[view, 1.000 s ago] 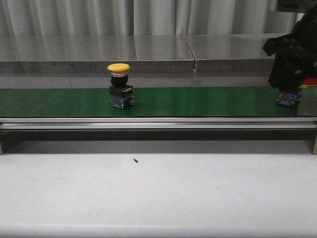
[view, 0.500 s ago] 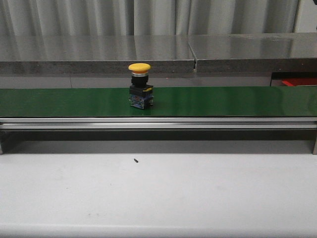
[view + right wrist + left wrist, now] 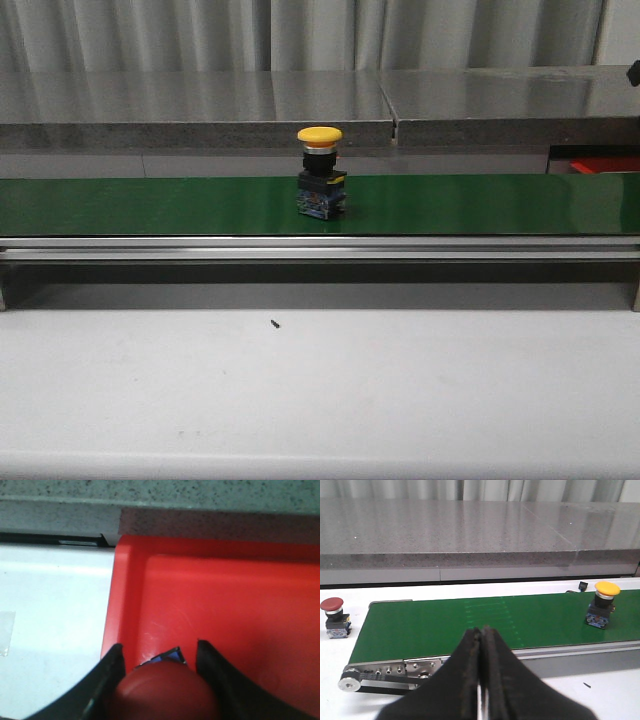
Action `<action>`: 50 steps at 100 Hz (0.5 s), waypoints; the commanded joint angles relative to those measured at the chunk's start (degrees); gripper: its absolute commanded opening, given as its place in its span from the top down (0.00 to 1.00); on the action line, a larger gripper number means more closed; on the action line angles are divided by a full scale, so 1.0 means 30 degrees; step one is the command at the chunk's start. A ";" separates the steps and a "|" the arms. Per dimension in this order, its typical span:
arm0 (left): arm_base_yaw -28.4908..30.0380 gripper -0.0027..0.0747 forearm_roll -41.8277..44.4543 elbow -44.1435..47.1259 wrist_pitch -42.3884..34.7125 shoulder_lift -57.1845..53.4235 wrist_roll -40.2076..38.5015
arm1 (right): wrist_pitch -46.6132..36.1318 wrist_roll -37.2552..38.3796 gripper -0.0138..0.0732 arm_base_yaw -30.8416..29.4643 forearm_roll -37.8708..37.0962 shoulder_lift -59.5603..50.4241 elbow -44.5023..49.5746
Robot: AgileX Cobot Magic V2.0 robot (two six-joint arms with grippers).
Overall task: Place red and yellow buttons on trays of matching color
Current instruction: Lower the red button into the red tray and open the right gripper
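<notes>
The white tabletop (image 3: pixel 320 390) in the foreground carries one small dark speck (image 3: pixel 274 323). Beyond it runs the aluminium side rail (image 3: pixel 320 248) of the green conveyor belt (image 3: pixel 150 205). A yellow mushroom-head push button on a black and blue base (image 3: pixel 321 186) stands upright on the belt, near its middle in the front view.

The left gripper (image 3: pixel 481 680) has its black fingers pressed together with nothing between them. It sits near the belt's roller end, well apart from the yellow button (image 3: pixel 603 605). A red mushroom-head push button (image 3: pixel 333 617) stands on the white surface just off that belt end, also apart from this gripper.

The right gripper (image 3: pixel 160 670) is clamped on a second red-capped push button (image 3: pixel 165 692), held above the red plastic tray (image 3: pixel 225 595). Whether the button touches the tray floor cannot be determined. The tray's edge (image 3: pixel 606 165) shows at far right behind the belt, below the grey stone ledge (image 3: pixel 200 105).
</notes>
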 commanded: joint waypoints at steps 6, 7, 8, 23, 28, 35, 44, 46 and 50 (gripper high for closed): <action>-0.0177 0.99 -0.0433 -0.0503 -0.1338 0.0159 0.0055 | -0.0712 -0.0227 0.70 -0.0088 0.0280 -0.0299 -0.1505; -0.0177 0.99 -0.0433 -0.0503 -0.1338 0.0159 0.0055 | -0.0755 -0.0227 0.70 -0.0088 0.0278 -0.0252 -0.1498; -0.0177 0.99 -0.0433 -0.0503 -0.1338 0.0159 0.0055 | -0.0778 -0.0227 0.70 -0.0088 0.0278 -0.0161 -0.1498; -0.0177 0.99 -0.0433 -0.0503 -0.1338 0.0159 0.0055 | -0.1058 -0.0227 0.70 -0.0088 0.0134 0.0432 -0.1498; -0.0177 0.99 -0.0433 -0.0503 -0.1338 0.0159 0.0055 | -0.1058 -0.0227 0.70 -0.0088 0.0129 0.0587 -0.1498; -0.0177 0.99 -0.0433 -0.0503 -0.1338 0.0159 0.0055 | -0.1058 -0.0227 0.70 -0.0088 0.0129 0.0809 -0.1498; -0.0177 0.99 -0.0433 -0.0503 -0.1338 0.0159 0.0055 | -0.1000 -0.0227 0.70 -0.0088 0.0129 0.1007 -0.1498; -0.0177 0.99 -0.0433 -0.0503 -0.1338 0.0159 0.0055 | -0.1000 -0.0227 0.69 -0.0088 0.0129 0.1007 -0.1498; -0.0177 0.99 -0.0433 -0.0503 -0.1338 0.0159 0.0055 | -0.1000 -0.0227 0.66 -0.0088 0.0129 0.1007 -0.1498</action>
